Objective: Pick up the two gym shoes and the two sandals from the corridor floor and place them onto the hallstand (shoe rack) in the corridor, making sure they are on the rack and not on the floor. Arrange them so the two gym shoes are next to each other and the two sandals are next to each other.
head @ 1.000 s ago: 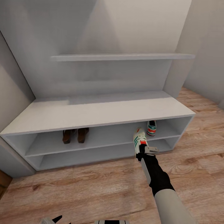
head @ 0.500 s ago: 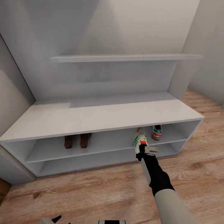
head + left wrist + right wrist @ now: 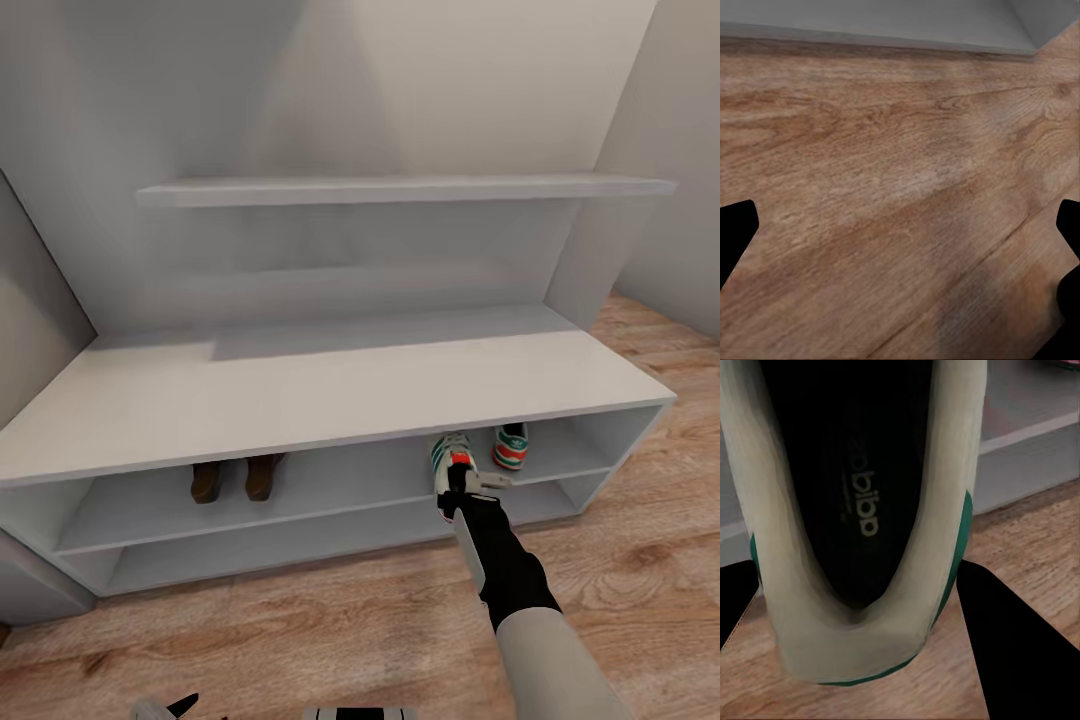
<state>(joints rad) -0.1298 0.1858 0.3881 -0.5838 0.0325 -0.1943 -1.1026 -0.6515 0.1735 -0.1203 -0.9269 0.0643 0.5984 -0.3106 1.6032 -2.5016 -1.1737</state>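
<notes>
My right gripper (image 3: 463,487) is shut on the heel of a cream gym shoe (image 3: 449,459) with green stripes, held toe-first at the front edge of the hallstand's (image 3: 330,385) upper open shelf. In the right wrist view the shoe's dark insole (image 3: 862,502) sits between the black fingers (image 3: 1016,652). The second gym shoe (image 3: 510,446) stands on that shelf just to the right. Both brown sandals (image 3: 235,478) stand side by side on the same shelf, further left. My left gripper (image 3: 900,255) hangs open over the wood floor (image 3: 892,150), low at the left (image 3: 165,708).
A long wall shelf (image 3: 400,188) crosses the hallstand's back panel above the bench top. The lower open shelf (image 3: 300,545) holds nothing visible. Wood floor (image 3: 300,630) lies between me and the rack. A grey wall stands at the right.
The whole view has shifted as the camera closed in on the hallstand. The held gym shoe's toe now reaches under the bench top, beside the shelved shoe.
</notes>
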